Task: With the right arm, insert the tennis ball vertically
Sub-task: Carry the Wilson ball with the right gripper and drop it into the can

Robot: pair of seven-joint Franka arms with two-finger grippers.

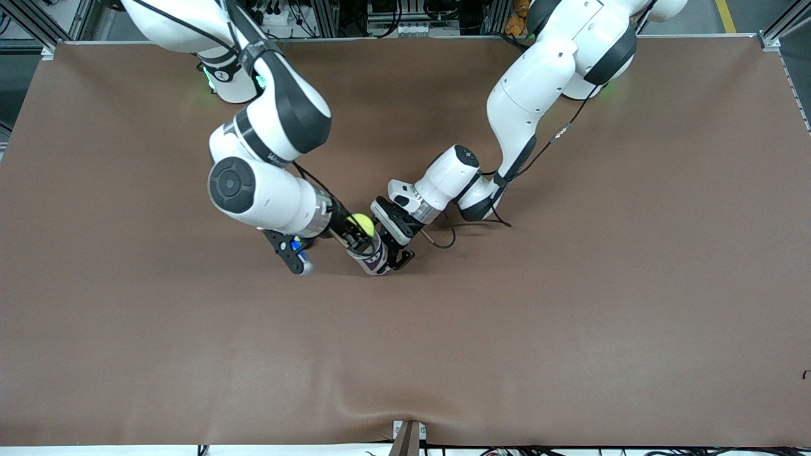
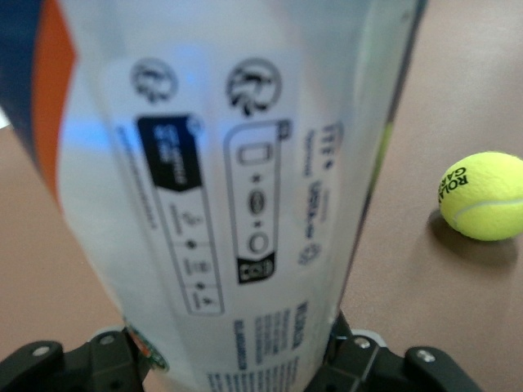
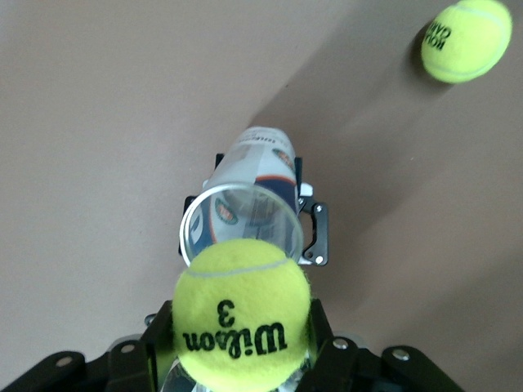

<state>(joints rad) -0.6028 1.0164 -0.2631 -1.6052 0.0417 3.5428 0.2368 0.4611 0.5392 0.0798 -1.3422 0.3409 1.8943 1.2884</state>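
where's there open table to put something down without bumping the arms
The brown table lies bare along its edge nearest the front camera and toward both ends. It is crowded mid-table, where the right gripper holds a tennis ball over the clear can in the left gripper.

Even overhead light, soft shadows on the table (image 1: 570, 316); the can (image 2: 237, 204) is blurred close up.

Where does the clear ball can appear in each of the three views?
Front view: the ball can stands mid-table, between the left gripper fingers, under the held tennis ball.
Left wrist view: the can fills the picture.
Right wrist view: the open mouth shows just past the ball.
Shared landmark: the can's printed label.
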